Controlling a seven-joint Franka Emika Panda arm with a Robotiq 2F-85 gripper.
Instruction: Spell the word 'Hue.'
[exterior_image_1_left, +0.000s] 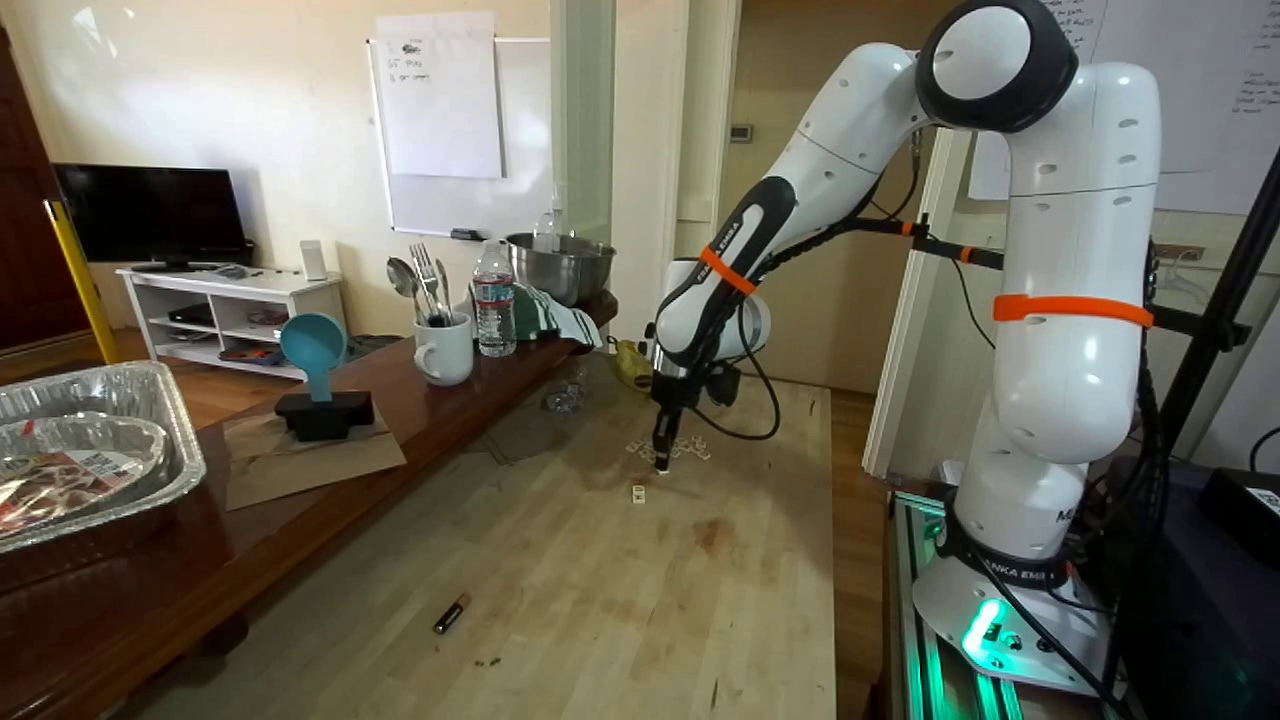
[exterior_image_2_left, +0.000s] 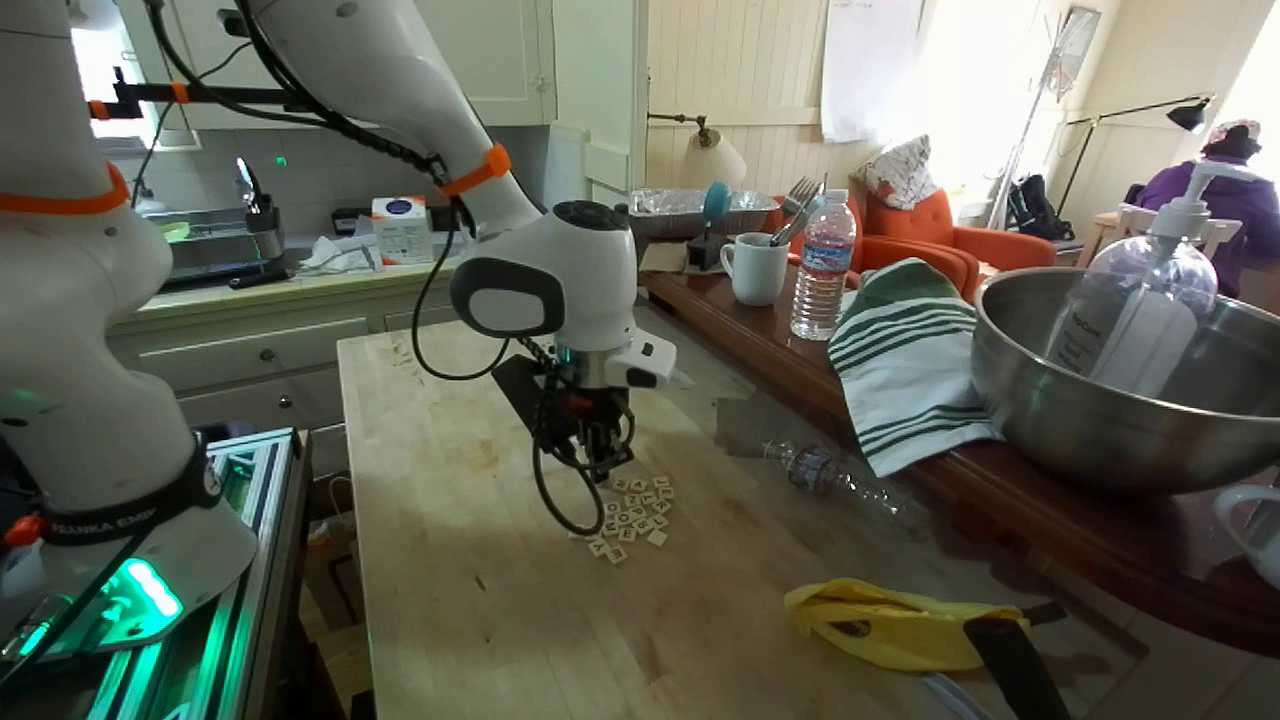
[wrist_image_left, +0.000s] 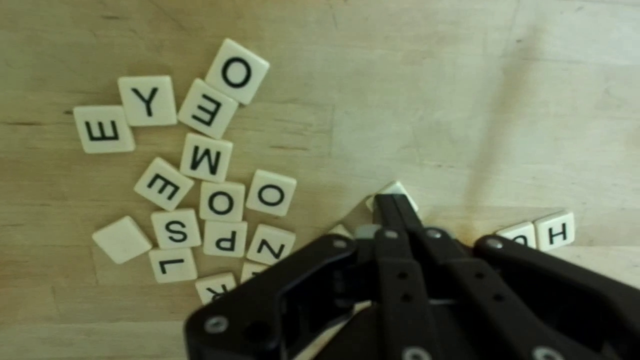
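My gripper (wrist_image_left: 391, 200) points down with its two fingers pressed together. In the wrist view its tips cover most of a pale tile (wrist_image_left: 396, 188), whose letter is hidden; only its edges show. An H tile (wrist_image_left: 556, 231) lies to the right, touching a tile with a curved stroke (wrist_image_left: 516, 234) that an arm of the gripper partly hides. This pair of tiles (exterior_image_1_left: 638, 494) also shows in an exterior view, near the gripper (exterior_image_1_left: 661, 465). Loose letter tiles (wrist_image_left: 222, 201) lie at the left, with E, Y, O, M, S, P, N, L and a blank. The pile (exterior_image_2_left: 637, 515) is beside the gripper (exterior_image_2_left: 603, 472).
A battery (exterior_image_1_left: 451, 613) lies on the wooden table (exterior_image_1_left: 600, 620). A yellow object (exterior_image_2_left: 890, 625) and a clear bottle on its side (exterior_image_2_left: 825, 472) are further along. A raised dark counter holds a mug (exterior_image_2_left: 757, 270), an upright bottle (exterior_image_2_left: 824, 265), a towel and a metal bowl (exterior_image_2_left: 1110, 420).
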